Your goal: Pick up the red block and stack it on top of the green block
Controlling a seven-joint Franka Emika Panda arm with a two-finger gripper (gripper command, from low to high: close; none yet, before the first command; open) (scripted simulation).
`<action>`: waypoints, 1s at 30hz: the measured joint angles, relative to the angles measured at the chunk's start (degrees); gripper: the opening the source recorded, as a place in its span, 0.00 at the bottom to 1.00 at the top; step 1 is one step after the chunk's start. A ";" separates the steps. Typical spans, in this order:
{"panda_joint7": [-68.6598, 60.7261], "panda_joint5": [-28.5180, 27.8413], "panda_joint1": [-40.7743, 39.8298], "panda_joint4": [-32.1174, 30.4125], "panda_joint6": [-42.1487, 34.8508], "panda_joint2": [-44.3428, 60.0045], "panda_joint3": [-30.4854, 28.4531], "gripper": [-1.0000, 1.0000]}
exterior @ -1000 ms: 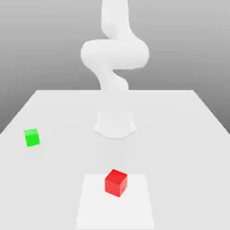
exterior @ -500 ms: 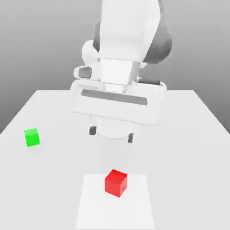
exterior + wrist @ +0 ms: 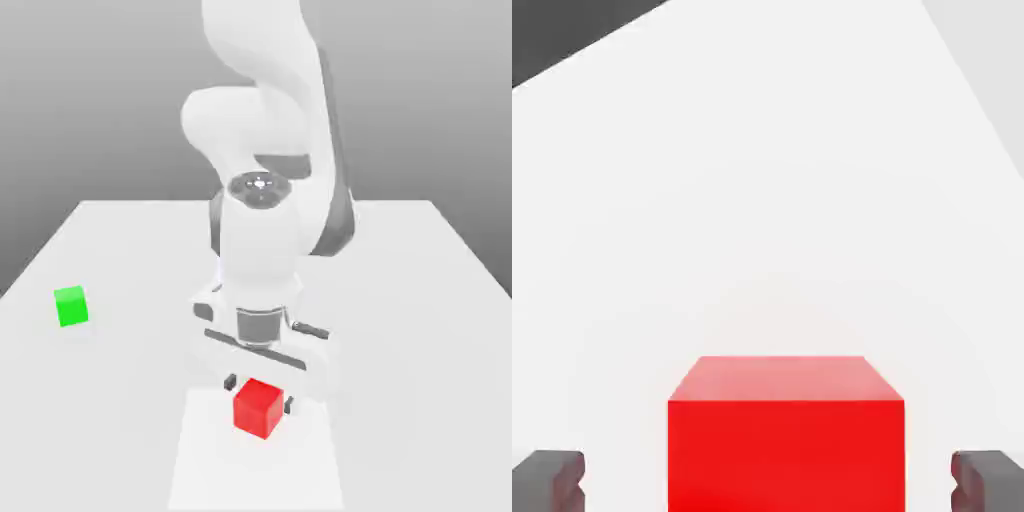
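Observation:
The red block [image 3: 258, 407] rests on a lighter square patch of the white table, near the front edge in the exterior view. My gripper [image 3: 259, 394] has come down right over it, open, with one dark fingertip on each side of the cube and a gap on both sides. In the hand view the red block [image 3: 785, 436] sits between the two dark fingertips [image 3: 549, 479], untouched. The green block [image 3: 71, 305] stands alone on the table far to the exterior view's left, well apart from the arm.
The white table [image 3: 420, 300] stretches wide on both sides of the arm. The robot's base and upper links [image 3: 265, 120] rise behind the hand at the table's middle. A pale square patch [image 3: 200, 470] marks the surface under the red block.
The arm has swung forward and down from the table's middle to the red block. The open fingers now straddle the cube. Neither block has moved.

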 joint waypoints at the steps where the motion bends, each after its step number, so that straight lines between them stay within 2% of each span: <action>1: 0.33 -0.54 0.37 0.06 0.74 0.88 -0.53 0.00; 8: 0.58 -0.82 0.35 0.07 0.82 0.88 -0.54 0.00; 15: -3.31 4.79 -1.76 -0.77 -5.97 -7.21 3.01 0.00; 21: -4.83 7.50 -1.58 -2.14 -11.42 -13.60 2.45 0.00; 30: 11.21 2.40 -23.25 -3.41 -15.19 -18.34 -10.01 0.00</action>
